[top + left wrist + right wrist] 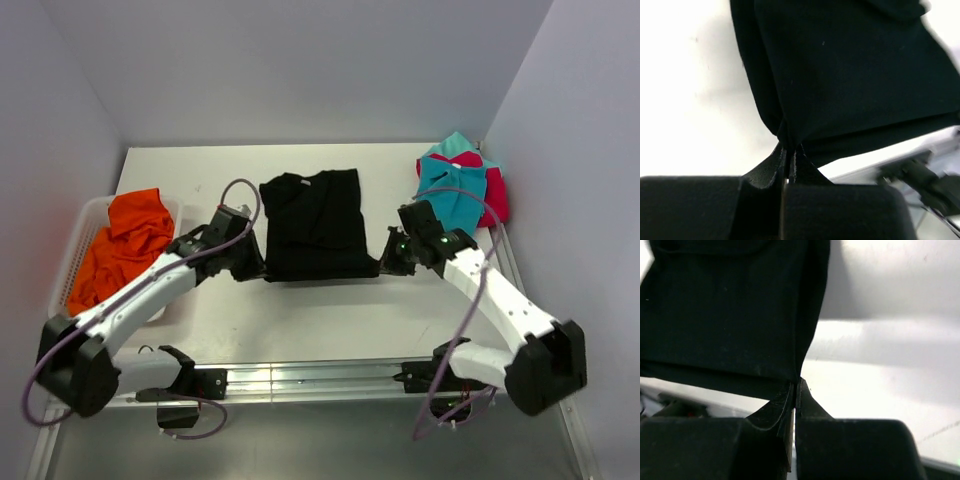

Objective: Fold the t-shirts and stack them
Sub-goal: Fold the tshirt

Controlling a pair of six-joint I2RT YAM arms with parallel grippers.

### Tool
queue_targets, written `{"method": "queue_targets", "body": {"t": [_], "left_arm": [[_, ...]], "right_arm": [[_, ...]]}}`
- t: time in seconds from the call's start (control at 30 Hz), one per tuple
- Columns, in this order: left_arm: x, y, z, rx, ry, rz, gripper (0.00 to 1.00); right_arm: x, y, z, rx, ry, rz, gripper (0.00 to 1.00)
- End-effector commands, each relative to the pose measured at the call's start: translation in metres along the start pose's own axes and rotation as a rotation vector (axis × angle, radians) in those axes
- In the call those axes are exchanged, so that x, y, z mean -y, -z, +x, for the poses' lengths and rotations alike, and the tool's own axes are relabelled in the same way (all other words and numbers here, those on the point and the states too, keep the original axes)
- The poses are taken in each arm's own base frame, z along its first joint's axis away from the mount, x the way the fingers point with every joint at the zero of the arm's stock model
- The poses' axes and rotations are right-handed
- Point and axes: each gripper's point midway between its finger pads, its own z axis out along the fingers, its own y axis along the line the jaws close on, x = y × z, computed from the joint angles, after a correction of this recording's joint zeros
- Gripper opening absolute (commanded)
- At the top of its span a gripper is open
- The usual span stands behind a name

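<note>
The black t-shirt [315, 225] lies partly folded in the middle of the table. My left gripper [258, 268] is shut on its near left corner, the cloth [850, 75] pinched between the fingertips. My right gripper [384, 266] is shut on its near right corner, the cloth [730, 315] hanging from the tips. The near edge is stretched between both grippers. The orange t-shirt [125, 245] lies crumpled in a basket at the left. The teal t-shirt [452, 185] and pink-red t-shirt [492, 190] lie heaped at the back right.
A white slatted basket [75, 250] stands at the table's left edge. White walls close in the back and sides. A metal rail [320, 380] runs along the near edge between the arm bases.
</note>
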Motion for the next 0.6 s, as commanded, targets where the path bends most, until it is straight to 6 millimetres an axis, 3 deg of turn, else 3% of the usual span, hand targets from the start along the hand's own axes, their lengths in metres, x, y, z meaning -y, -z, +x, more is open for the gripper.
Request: {"method": "queue_targets", "body": {"t": [0.0,0.13,0.27,0.43,0.53,0.57], "left_arm": [[-0.037,0.041,0.011,0.001,0.011,-0.160,0.00],[-0.026,0.070,-0.008,0.064,0.017,-0.169,0.00],[-0.001,0.085,-0.035,0.119,-0.002,-0.136,0.00],[0.015,0.076,-0.058,0.124,-0.035,-0.114,0.00],[0.016,0.068,-0.085,0.135,-0.055,-0.114,0.00],[0.018,0.070,-0.107,0.178,-0.046,-0.108,0.00]], "right_arm": [[0.041,0.031,0.024,-0.019,-0.017,0.162,0.00],[0.037,0.052,0.025,-0.001,-0.035,0.143,0.00],[0.025,0.064,0.004,0.044,-0.017,0.145,0.00],[0.013,0.061,-0.025,0.070,0.027,0.161,0.00],[0.001,0.049,-0.054,0.079,0.058,0.188,0.00],[-0.008,0.041,-0.069,0.071,0.072,0.194,0.00]]}}
